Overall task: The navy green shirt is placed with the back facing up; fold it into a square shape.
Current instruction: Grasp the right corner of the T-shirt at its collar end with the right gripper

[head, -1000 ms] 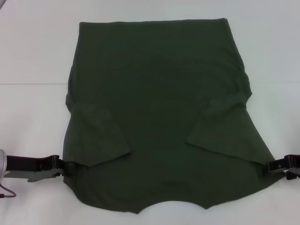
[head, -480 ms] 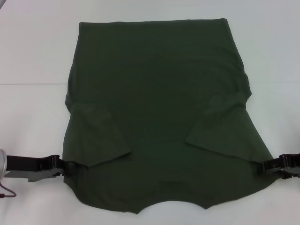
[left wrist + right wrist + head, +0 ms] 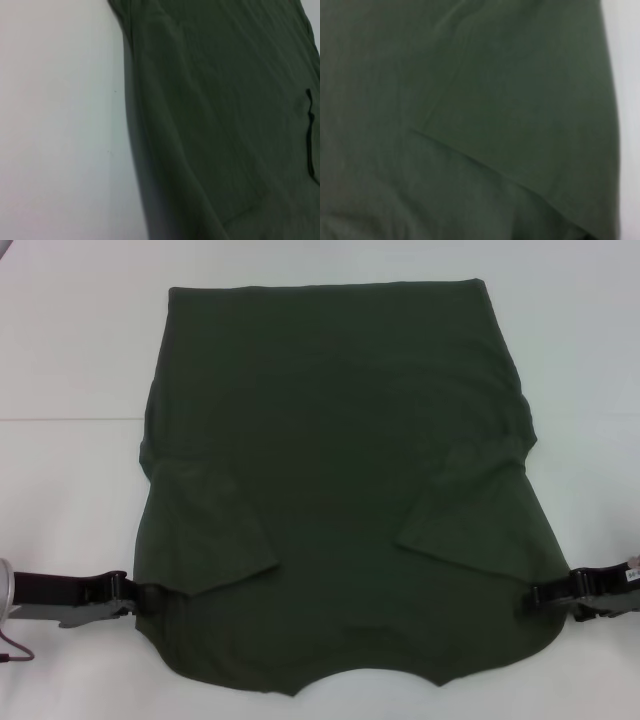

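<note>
The navy green shirt [image 3: 330, 470] lies flat on the white table [image 3: 70, 360], plain side up, with both sleeves folded inward over the body. Its neckline faces me at the near edge. My left gripper [image 3: 133, 593] sits low at the shirt's left edge near the shoulder, its jaws closed on the fabric rim. My right gripper [image 3: 535, 596] reaches in over the right edge near the other shoulder with its jaws open. The left wrist view shows the shirt [image 3: 225, 125] beside bare table [image 3: 55, 125]. Green cloth [image 3: 470, 120] fills the right wrist view.
White table surface surrounds the shirt on all sides, with a faint seam line [image 3: 70, 419] running across it at the left. A thin red cable [image 3: 12, 650] hangs by the left arm at the near left corner.
My right gripper has slid inward to the left, and the shirt's near right corner has drawn in with it. The left gripper has stayed still.
</note>
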Available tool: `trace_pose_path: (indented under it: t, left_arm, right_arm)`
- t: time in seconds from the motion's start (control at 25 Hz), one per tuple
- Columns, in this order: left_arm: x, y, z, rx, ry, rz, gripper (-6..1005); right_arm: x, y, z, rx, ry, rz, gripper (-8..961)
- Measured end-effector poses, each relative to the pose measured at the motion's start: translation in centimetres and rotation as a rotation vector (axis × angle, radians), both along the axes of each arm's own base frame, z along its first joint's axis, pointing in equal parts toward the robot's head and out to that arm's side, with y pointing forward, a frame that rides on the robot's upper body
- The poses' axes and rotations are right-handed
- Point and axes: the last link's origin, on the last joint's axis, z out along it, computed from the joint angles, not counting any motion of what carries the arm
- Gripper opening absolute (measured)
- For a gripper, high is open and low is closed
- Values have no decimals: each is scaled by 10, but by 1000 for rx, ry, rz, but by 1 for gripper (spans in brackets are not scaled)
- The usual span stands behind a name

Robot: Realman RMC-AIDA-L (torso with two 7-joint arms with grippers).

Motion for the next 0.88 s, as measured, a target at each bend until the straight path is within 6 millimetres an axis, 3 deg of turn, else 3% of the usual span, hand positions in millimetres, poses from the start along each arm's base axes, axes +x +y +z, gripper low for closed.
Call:
trace_pose_path:
  t: [0.4, 0.84, 0.88]
  left_arm:
    - [0, 0, 0, 0, -1, -1, 42]
    - [2, 1, 0, 1, -5, -6, 42]
    - [2, 1, 0, 3, -7, -6, 42]
  right_arm:
    - [-3, 4, -1, 14, -1, 6, 915]
    - [-3, 6, -2, 16, -22, 18, 754]
    - [-3, 6, -3, 14, -24, 19, 671]
